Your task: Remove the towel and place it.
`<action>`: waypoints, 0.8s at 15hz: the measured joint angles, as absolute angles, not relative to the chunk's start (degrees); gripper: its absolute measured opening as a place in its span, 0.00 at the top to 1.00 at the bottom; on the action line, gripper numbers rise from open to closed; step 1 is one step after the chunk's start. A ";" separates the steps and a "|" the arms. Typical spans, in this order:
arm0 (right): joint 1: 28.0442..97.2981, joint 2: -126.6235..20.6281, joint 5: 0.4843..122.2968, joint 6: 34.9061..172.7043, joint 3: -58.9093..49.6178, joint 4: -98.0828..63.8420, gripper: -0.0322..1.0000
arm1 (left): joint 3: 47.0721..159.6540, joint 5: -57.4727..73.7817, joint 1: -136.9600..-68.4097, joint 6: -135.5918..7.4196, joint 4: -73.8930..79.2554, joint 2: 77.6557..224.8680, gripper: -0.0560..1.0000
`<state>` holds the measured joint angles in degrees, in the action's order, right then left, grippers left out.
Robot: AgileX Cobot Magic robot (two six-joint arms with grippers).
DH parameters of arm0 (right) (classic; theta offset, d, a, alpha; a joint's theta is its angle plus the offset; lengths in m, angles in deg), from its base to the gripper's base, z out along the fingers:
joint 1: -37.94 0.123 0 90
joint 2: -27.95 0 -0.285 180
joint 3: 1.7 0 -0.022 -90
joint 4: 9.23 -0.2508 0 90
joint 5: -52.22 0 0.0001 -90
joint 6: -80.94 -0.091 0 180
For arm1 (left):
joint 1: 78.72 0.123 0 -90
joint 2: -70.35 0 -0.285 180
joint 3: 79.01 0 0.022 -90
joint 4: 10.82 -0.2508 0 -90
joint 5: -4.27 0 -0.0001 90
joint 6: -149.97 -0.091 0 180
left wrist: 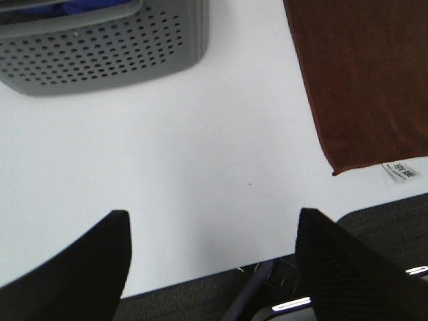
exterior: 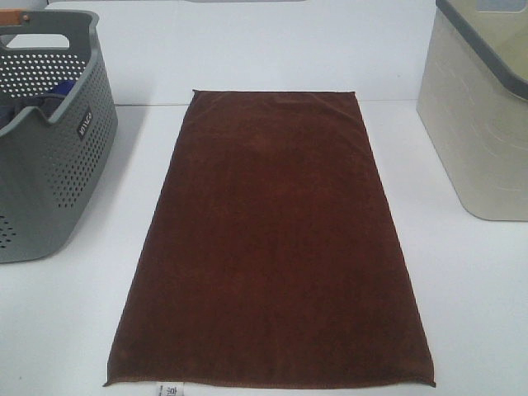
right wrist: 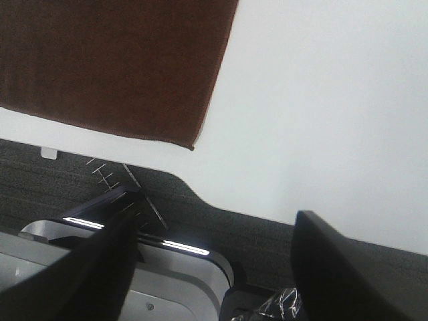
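Note:
The towel (exterior: 272, 247) is a dark reddish-brown plush cloth lying flat and spread out on the white table (exterior: 462, 297), its small white tag (exterior: 170, 390) at the near short edge. In the left wrist view the towel (left wrist: 368, 80) and its tag (left wrist: 401, 171) lie off to one side of my left gripper (left wrist: 210, 267), which is open and empty above bare table near the front edge. In the right wrist view the towel's corner (right wrist: 120, 67) shows. My right gripper (right wrist: 210, 267) is open and empty over the table's front edge. Neither gripper shows in the exterior high view.
A grey perforated basket (exterior: 49, 140) with a blue item (exterior: 58, 89) inside stands at the left; it also shows in the left wrist view (left wrist: 100, 47). A beige bin (exterior: 483, 115) with a grey rim stands at the back right. Dark floor and robot base (right wrist: 252, 311) lie below the table edge.

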<state>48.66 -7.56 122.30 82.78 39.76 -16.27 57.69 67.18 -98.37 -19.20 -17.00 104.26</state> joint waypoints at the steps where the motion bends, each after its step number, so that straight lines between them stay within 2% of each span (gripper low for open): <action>1: 48.66 -4.53 122.30 83.18 41.37 -16.27 0.36 | 56.32 66.38 -98.37 -20.80 -16.66 101.51 0.32; 6: 48.66 5.84 116.45 84.27 44.46 -16.33 0.36 | 52.65 64.32 -98.37 -29.28 -11.16 96.98 0.32; 12: 48.66 6.36 113.53 84.61 46.75 -15.13 0.36 | 52.37 64.32 -98.37 -32.26 -8.98 96.87 0.32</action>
<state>48.66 6.36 113.53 84.61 46.75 -15.13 52.37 64.32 -98.37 -32.26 -8.98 96.87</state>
